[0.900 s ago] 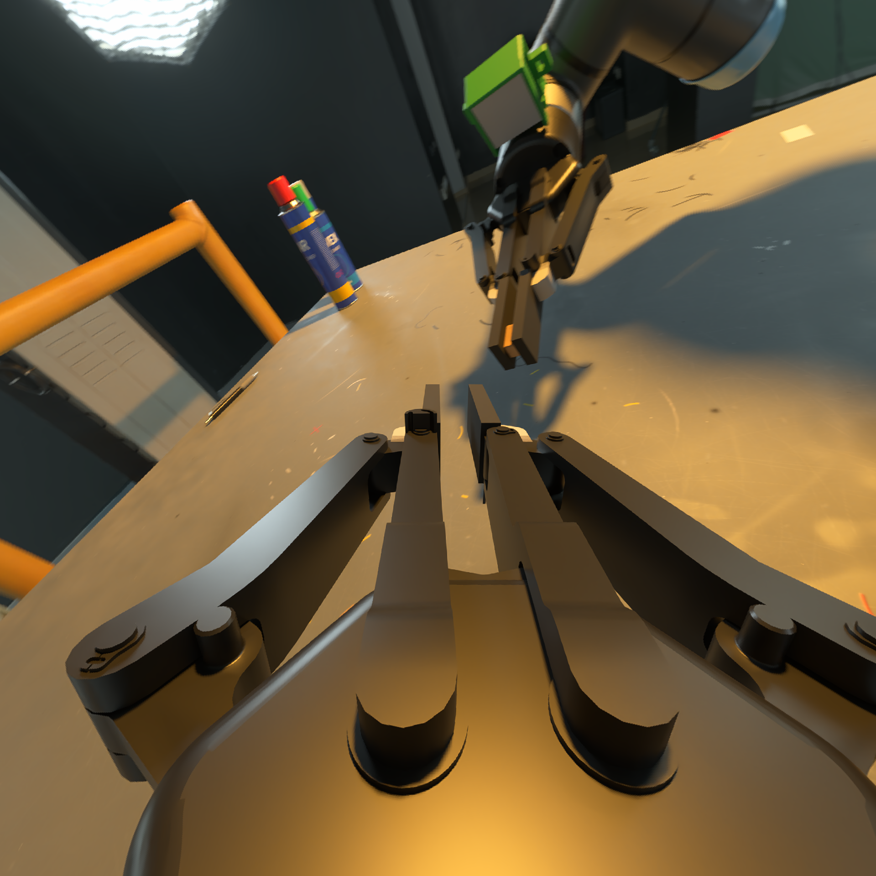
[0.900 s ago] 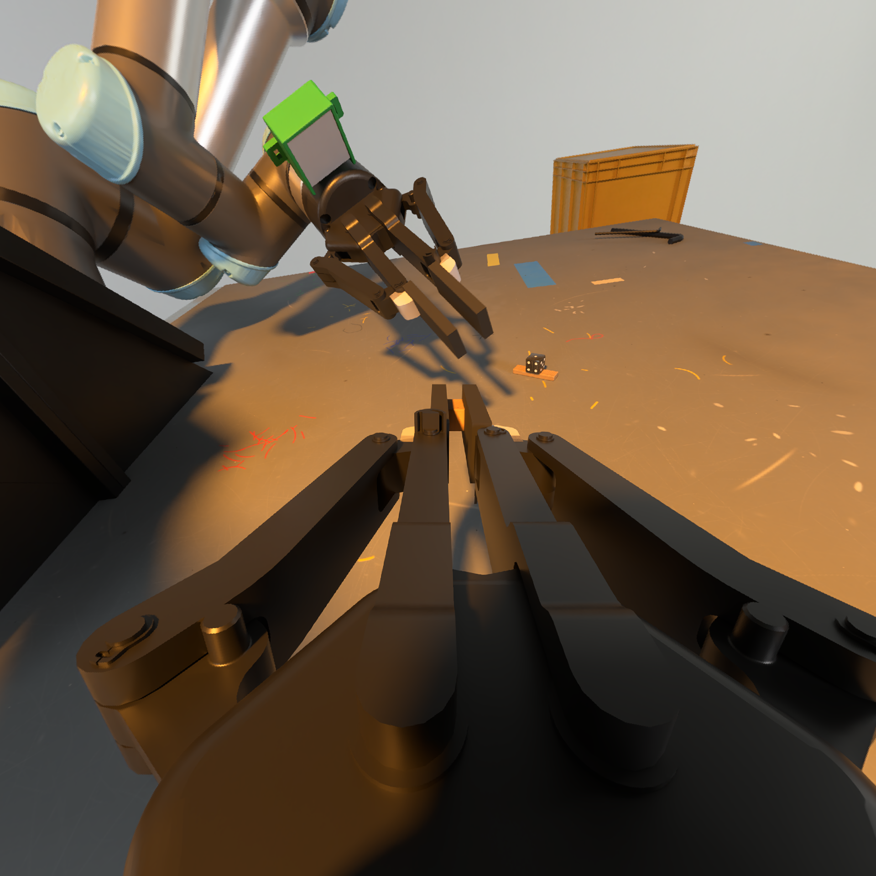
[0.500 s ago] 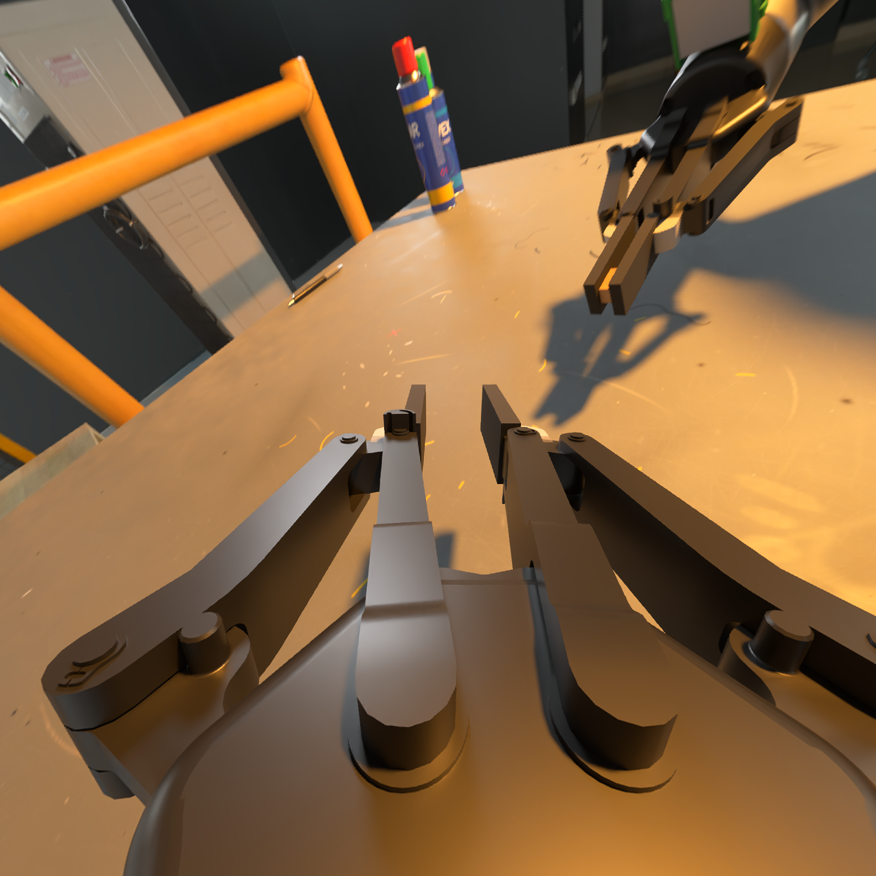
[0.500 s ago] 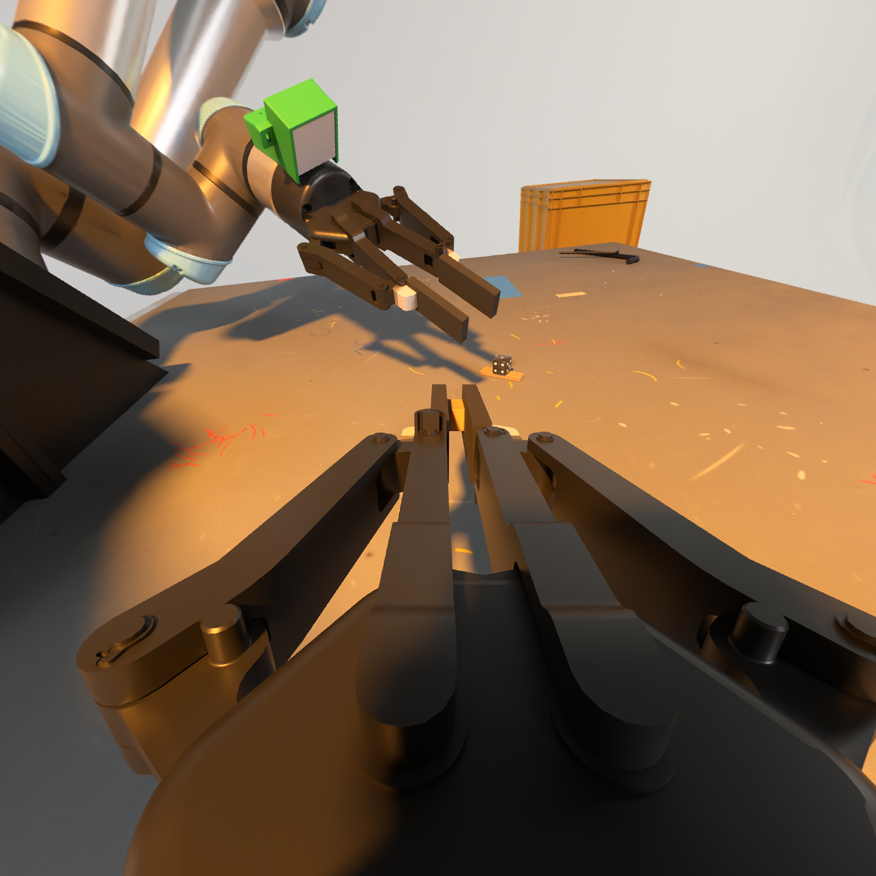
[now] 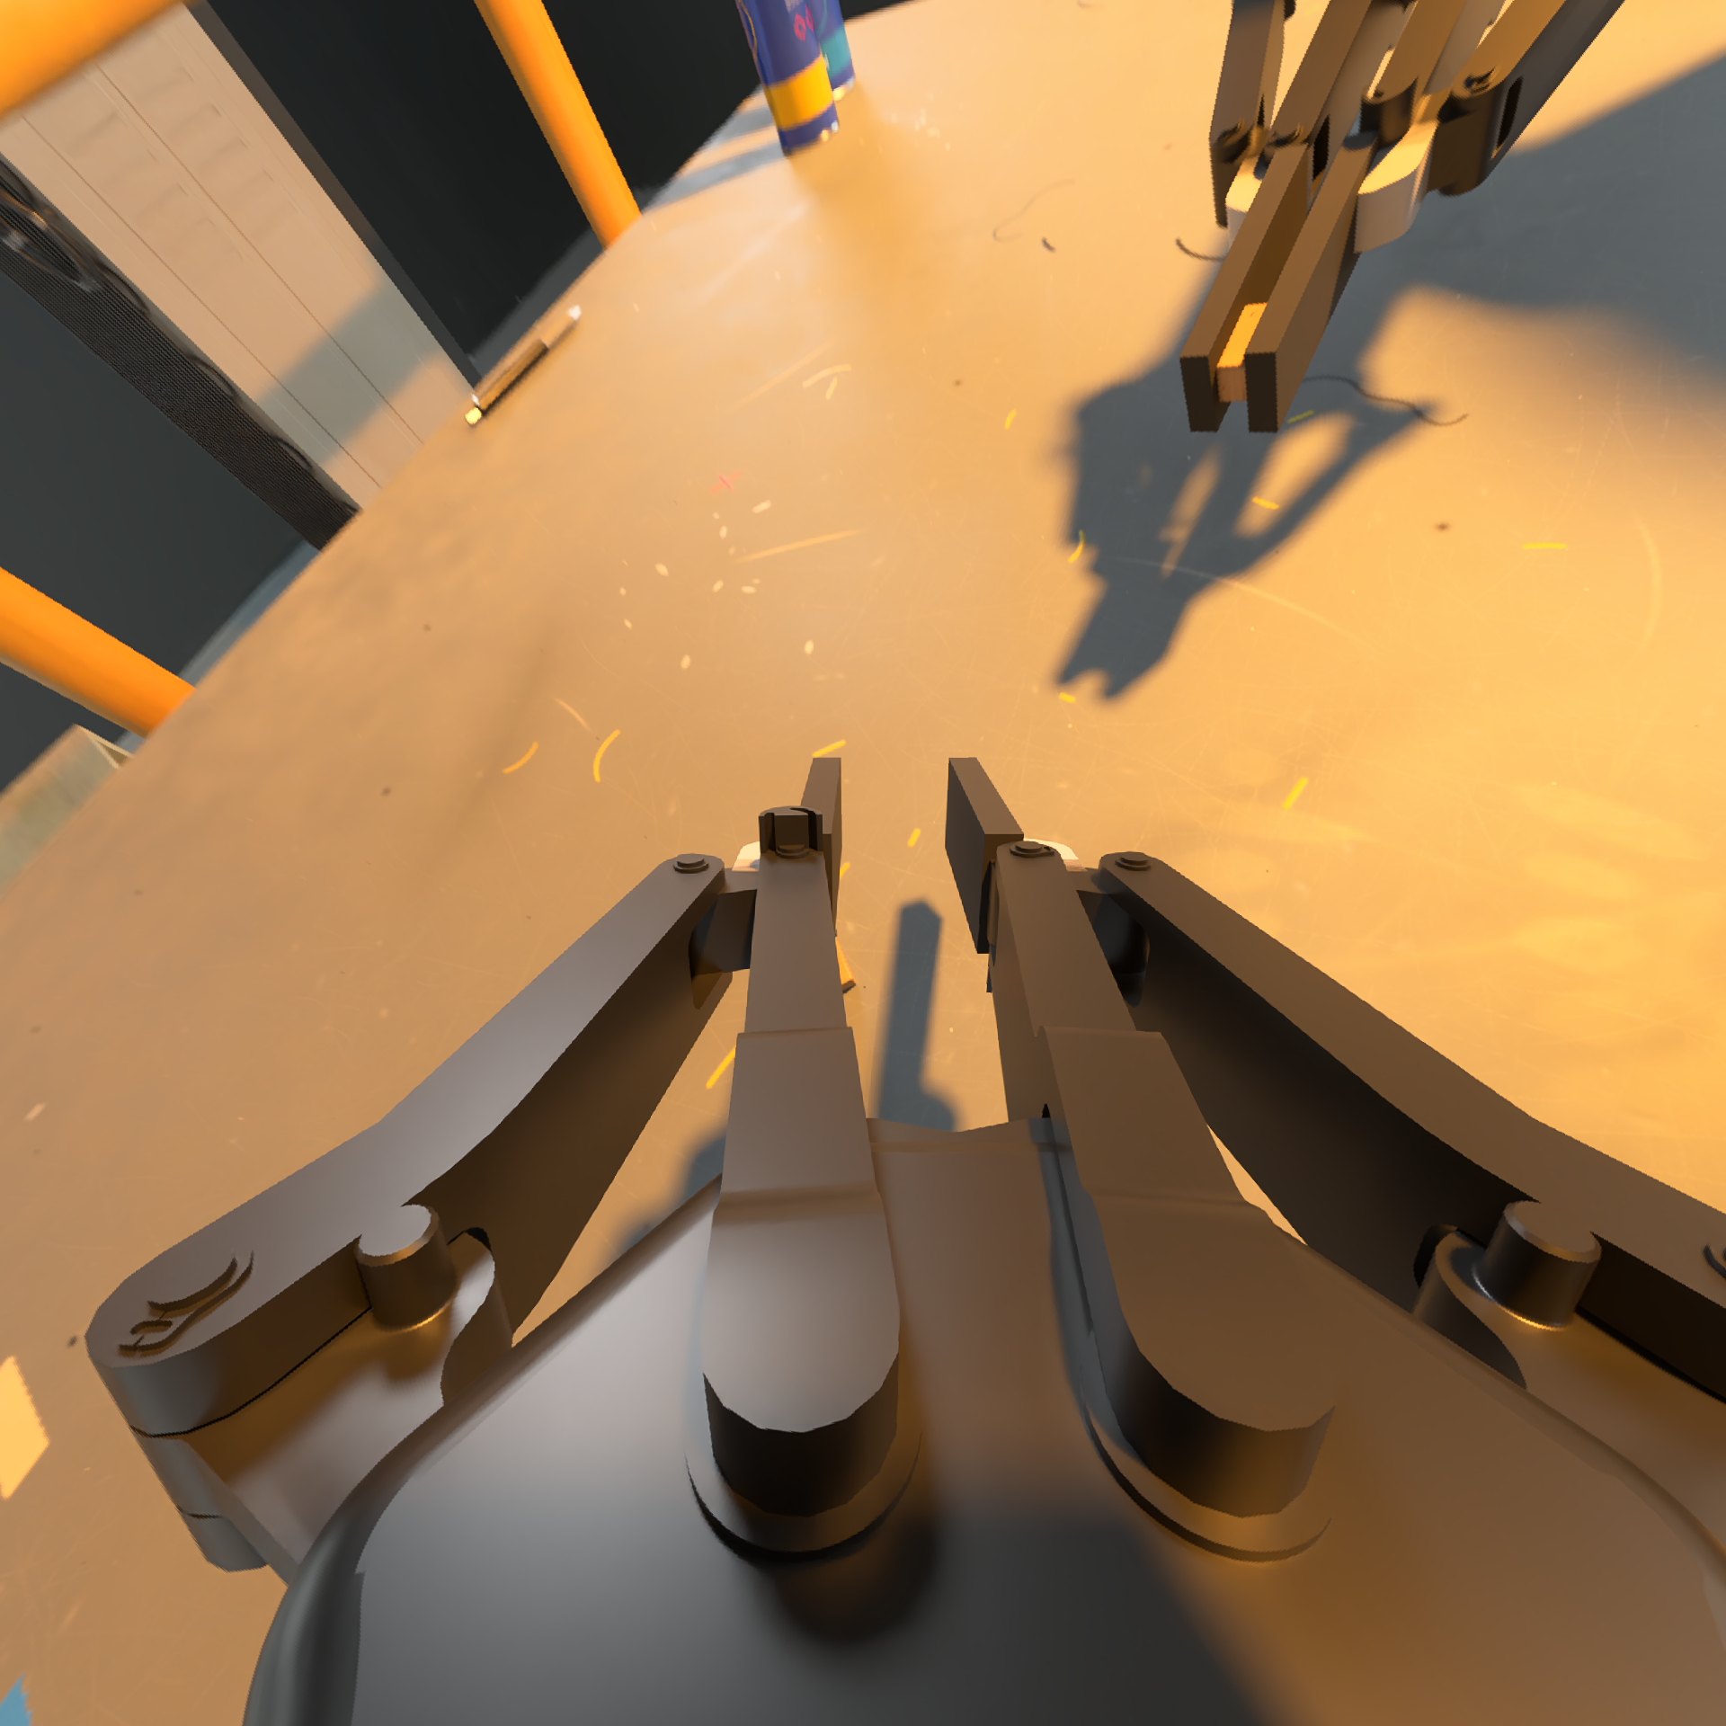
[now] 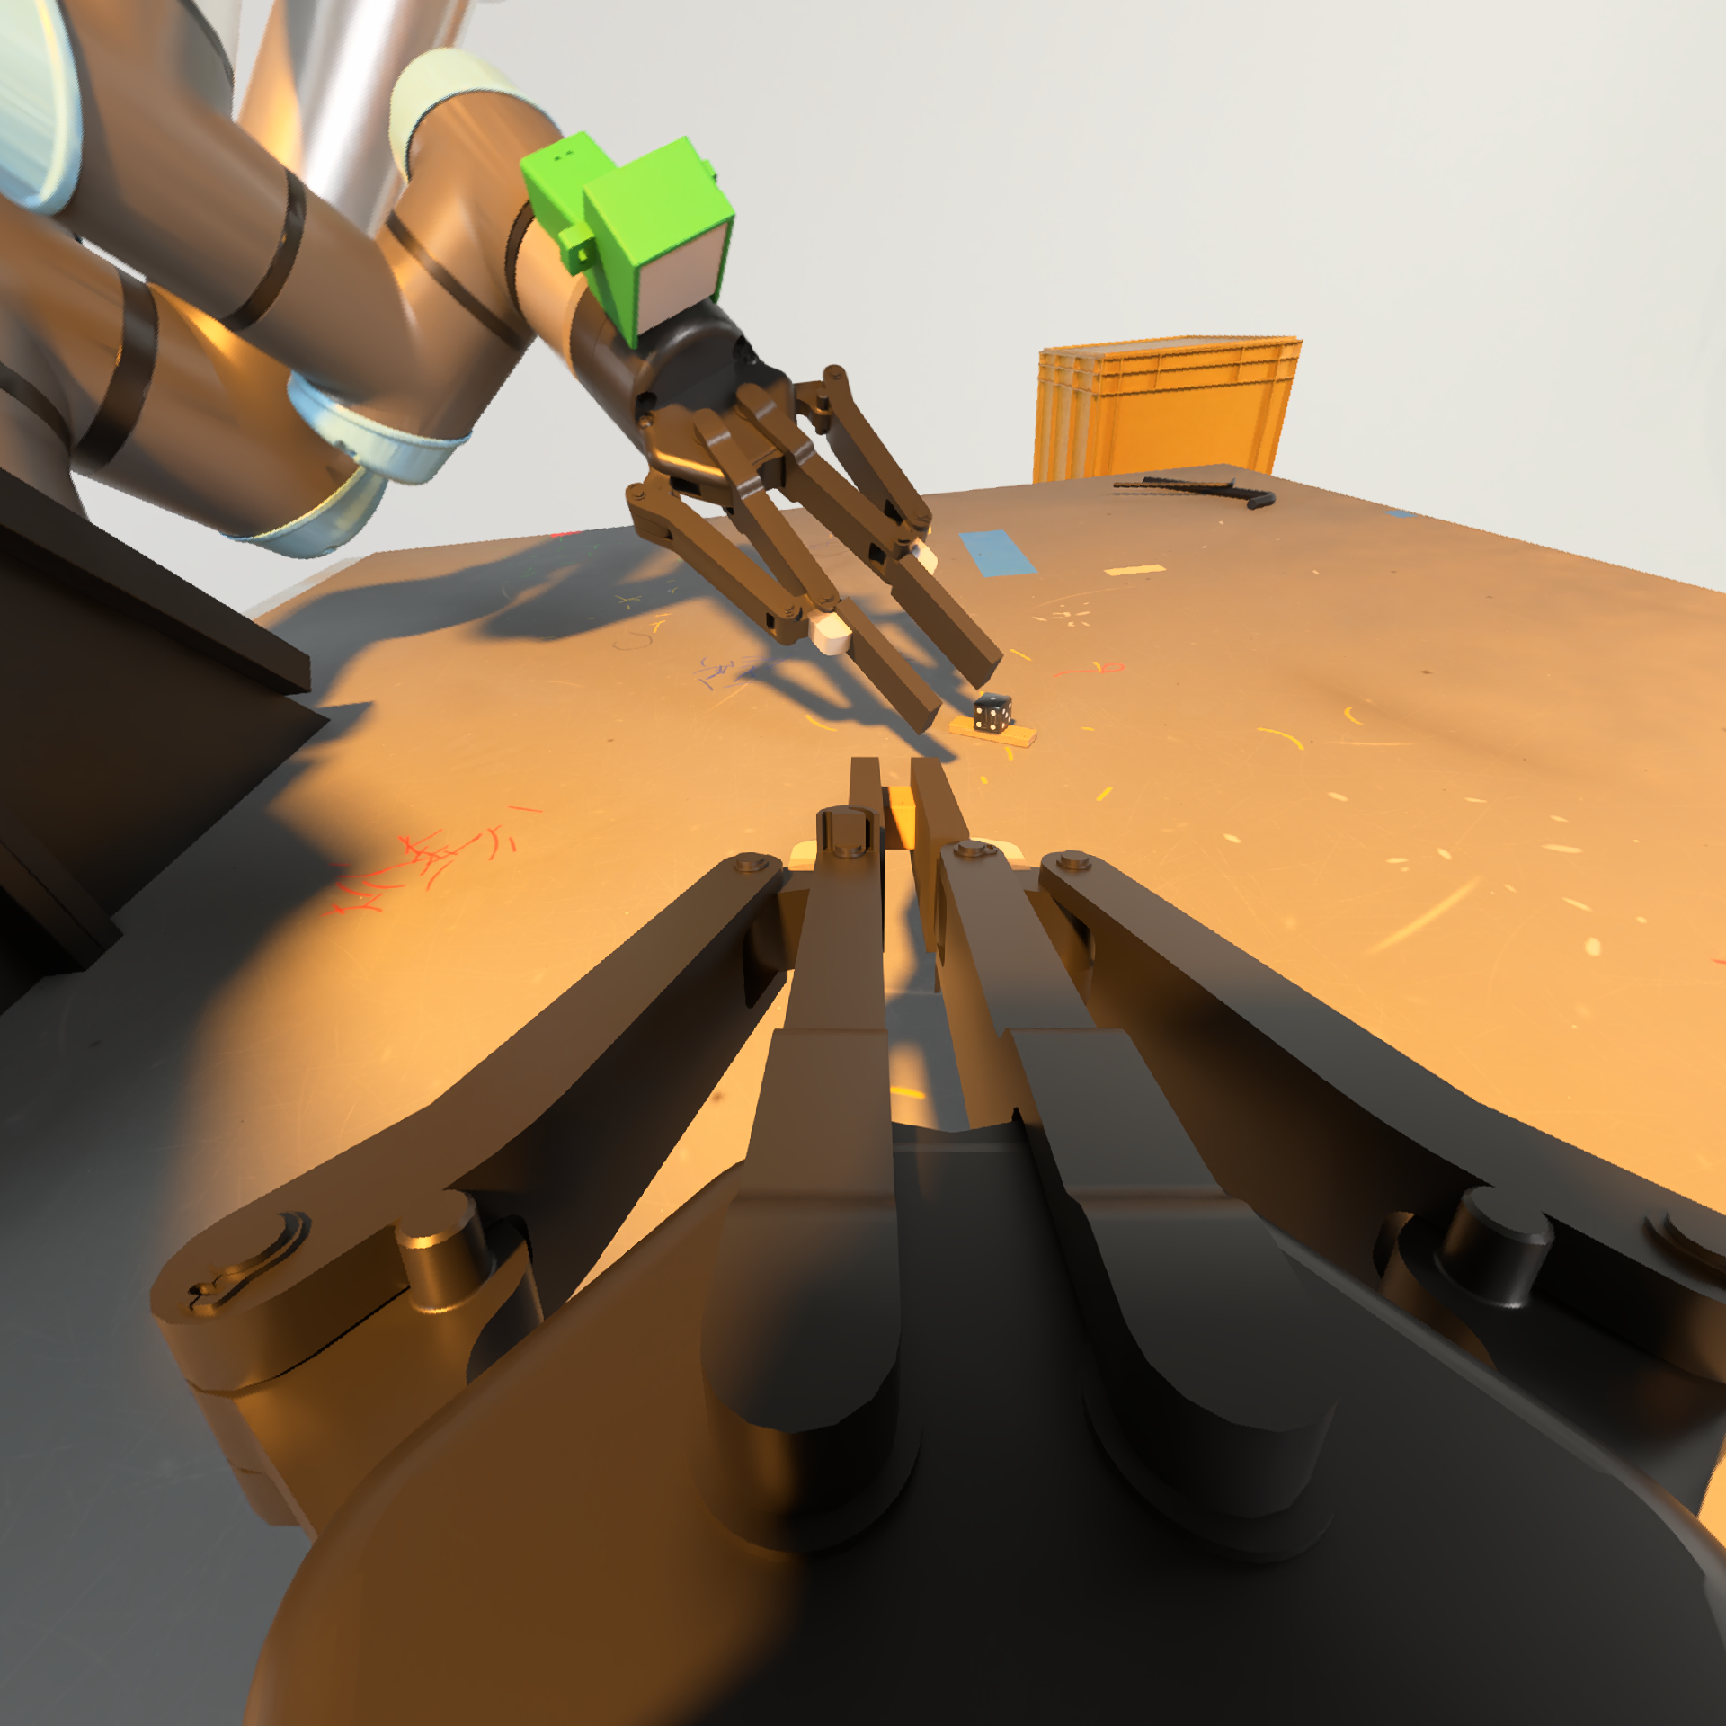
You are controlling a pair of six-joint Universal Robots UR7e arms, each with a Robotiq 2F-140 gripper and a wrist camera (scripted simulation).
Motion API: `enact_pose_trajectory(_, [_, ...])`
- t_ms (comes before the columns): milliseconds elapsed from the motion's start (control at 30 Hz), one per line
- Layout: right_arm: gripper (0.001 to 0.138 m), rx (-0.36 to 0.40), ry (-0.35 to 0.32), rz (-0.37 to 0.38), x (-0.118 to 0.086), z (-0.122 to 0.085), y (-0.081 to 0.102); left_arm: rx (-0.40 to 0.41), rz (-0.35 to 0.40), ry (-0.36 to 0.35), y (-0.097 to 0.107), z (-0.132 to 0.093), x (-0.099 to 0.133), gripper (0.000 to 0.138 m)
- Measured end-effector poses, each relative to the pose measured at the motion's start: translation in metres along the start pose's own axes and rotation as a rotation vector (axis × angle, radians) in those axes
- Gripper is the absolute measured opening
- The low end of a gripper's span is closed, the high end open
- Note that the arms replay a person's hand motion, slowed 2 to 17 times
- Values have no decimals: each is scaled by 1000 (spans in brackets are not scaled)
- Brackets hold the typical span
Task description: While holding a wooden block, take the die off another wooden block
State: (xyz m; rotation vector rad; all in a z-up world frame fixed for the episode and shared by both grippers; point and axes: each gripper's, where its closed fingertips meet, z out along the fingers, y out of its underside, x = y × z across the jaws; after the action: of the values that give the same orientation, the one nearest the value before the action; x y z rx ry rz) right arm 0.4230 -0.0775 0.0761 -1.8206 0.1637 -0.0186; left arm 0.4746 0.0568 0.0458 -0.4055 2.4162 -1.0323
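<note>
A small black die (image 6: 992, 713) sits on a flat wooden block (image 6: 1013, 737) lying on the table. My right gripper (image 6: 898, 780) is shut on a second thin wooden block (image 6: 900, 814) and holds it above the table, short of the die. In the left wrist view the right gripper (image 5: 1233, 403) hangs at the upper right with that block (image 5: 1240, 347) between its fingers. My left gripper (image 5: 892, 803) is open and empty. In the right wrist view the left gripper (image 6: 954, 696) points down with its tips just left of the die. The die is out of the left wrist view.
Spray cans (image 5: 794, 84) stand at the table's far edge by an orange railing (image 5: 560, 121). A pen-like tool (image 5: 523, 364) lies near that edge. An orange crate (image 6: 1167, 406) and a black tool (image 6: 1200, 488) are at the far side. A dark box (image 6: 140, 710) is on the left.
My left gripper has opened wider and tilted down, its tips now close beside the die. The right gripper still holds its block in much the same place.
</note>
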Motion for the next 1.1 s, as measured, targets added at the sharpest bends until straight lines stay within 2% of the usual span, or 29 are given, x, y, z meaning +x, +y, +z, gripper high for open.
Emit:
enact_pose_trajectory(167, [9,-7,0,-9,-1,1,0,-75,-35,65,12,9,2,31])
enact_pose_trajectory(267, [9,-10,-1,-9,-1,1,1,-98,-36,79,16,13,2,31])
enact_pose_trajectory(733, [9,-6,-9,15,0,0,0,-113,-54,121,19,18,2,32])
enact_pose_trajectory(1100, [9,0,-16,27,0,0,-2,-142,-47,150,19,19,4,20])
